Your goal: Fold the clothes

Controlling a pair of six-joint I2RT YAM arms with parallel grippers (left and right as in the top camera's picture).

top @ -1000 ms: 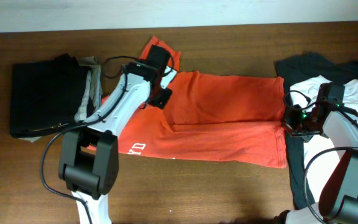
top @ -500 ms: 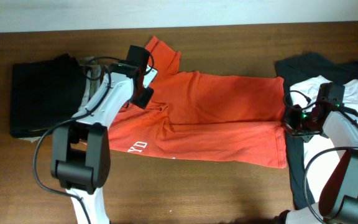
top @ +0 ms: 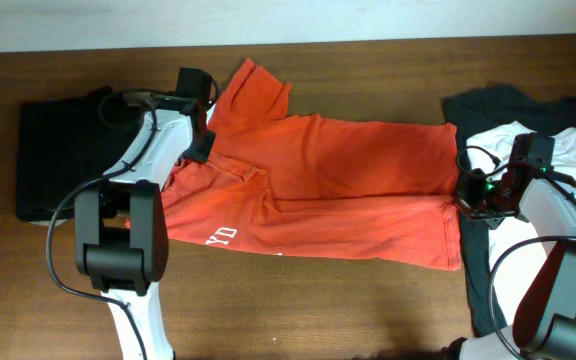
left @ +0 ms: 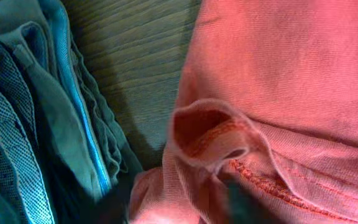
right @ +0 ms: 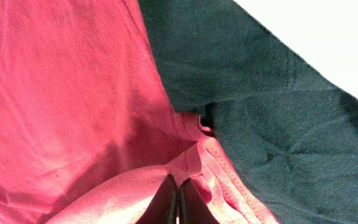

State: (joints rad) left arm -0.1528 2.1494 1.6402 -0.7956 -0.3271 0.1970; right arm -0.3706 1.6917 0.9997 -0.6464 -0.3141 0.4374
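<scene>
Brown wood-grain table (top: 348,310), with a pale wall (top: 268,20) along its far edge; the orange-red T-shirt (top: 348,190) lies flat across the middle, long axis left to right, one sleeve pointing to the far side. At far left sits a folded dark stack (top: 63,160), just beside the shirt's left end; at right a dark garment (top: 488,105) and a white shirt (top: 573,150) lie heaped and run out of the picture.

The left gripper (top: 200,140) is at the shirt's far-left part; in the wrist view its fingers (left: 241,199) are only dark blurs at the bottom edge, with a bunched sleeve hem close to them. The right gripper (top: 463,200) is at the shirt's right hem; its fingertips (right: 169,196) meet, pinching the orange edge where it lies on the dark garment.

The white lettering (top: 220,237) near the left front edge looks like 'YD'; both arm bases are cut off at the near edge.
</scene>
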